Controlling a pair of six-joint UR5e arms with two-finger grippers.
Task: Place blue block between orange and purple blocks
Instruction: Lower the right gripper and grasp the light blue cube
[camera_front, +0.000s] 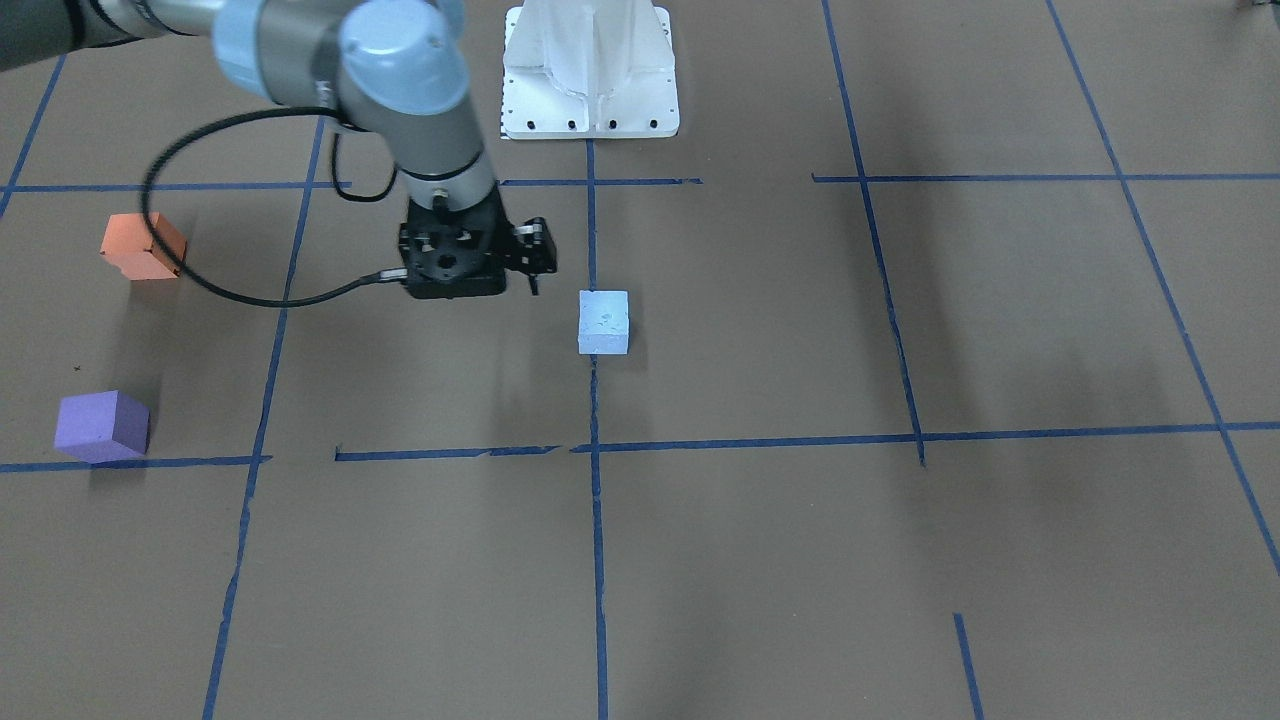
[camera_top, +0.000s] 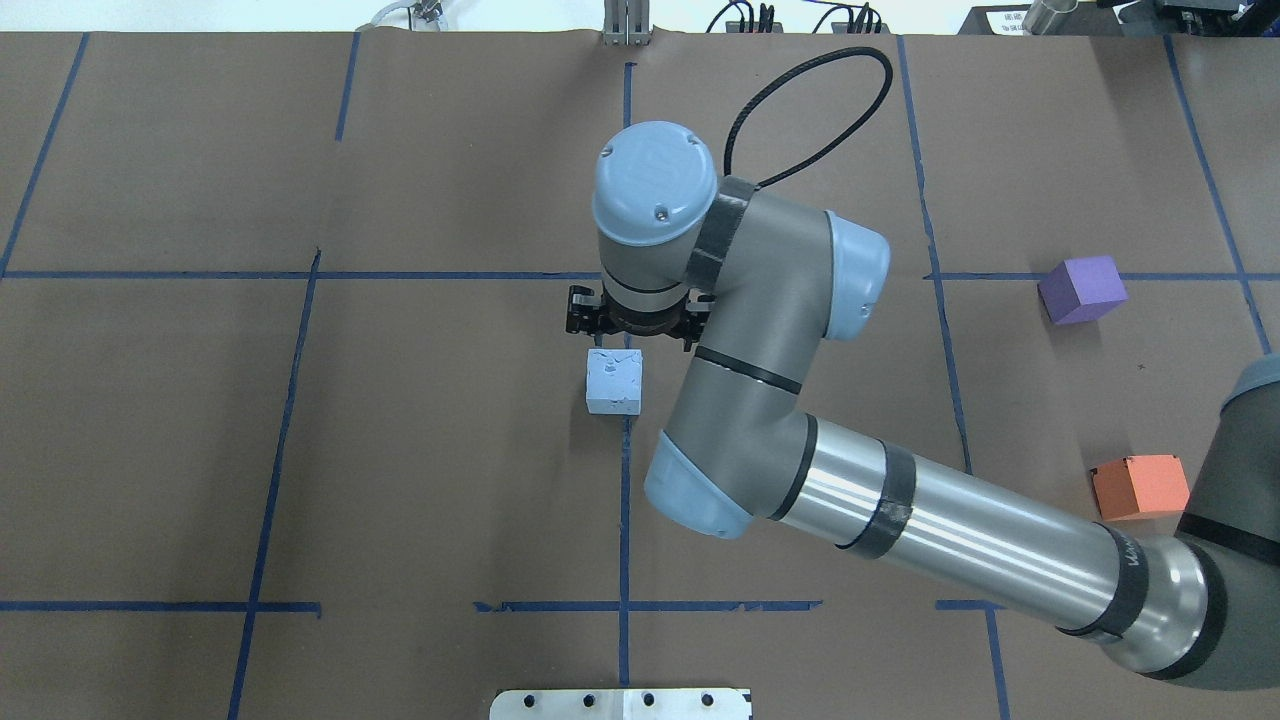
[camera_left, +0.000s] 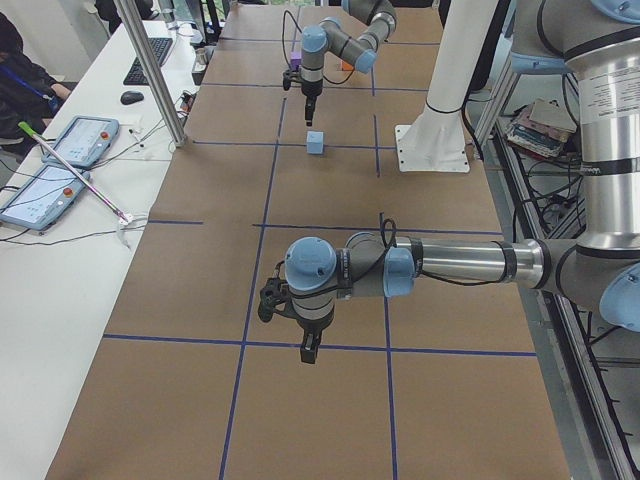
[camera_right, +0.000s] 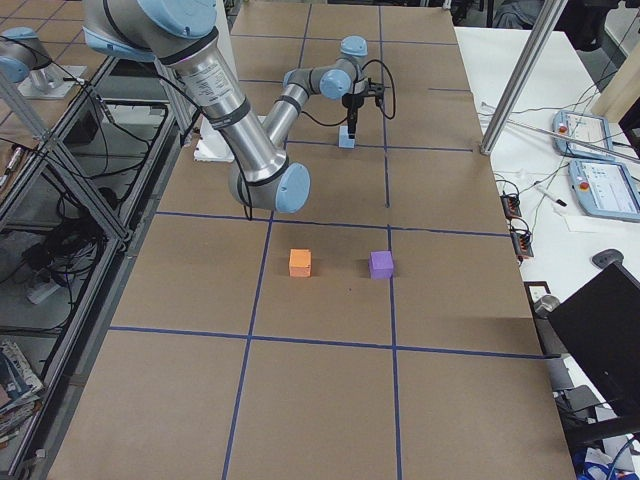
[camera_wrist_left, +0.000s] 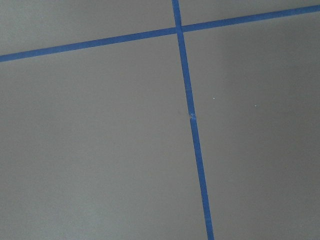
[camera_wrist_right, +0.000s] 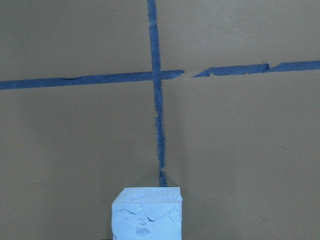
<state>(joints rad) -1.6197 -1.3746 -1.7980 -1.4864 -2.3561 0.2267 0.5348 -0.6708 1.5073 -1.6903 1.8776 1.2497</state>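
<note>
Blue tape (camera_top: 200, 274) grids the brown surface (camera_top: 150, 450). Before the white base (camera_top: 620, 705) sits the blue block (camera_top: 613, 383), cubic with no long axis, square to the tape. My right hand (camera_left: 307, 113) hangs above it, open. The purple block (camera_top: 1082, 289) and orange block (camera_top: 1140, 486) lie to the base's right.

No text, label, brand or number is legible in any view.

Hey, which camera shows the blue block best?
Exterior front-facing: the blue block sits whole and unobstructed. Overhead shows it whole too; right wrist crops its bottom; side views show it tiny; left wrist misses it.
</note>
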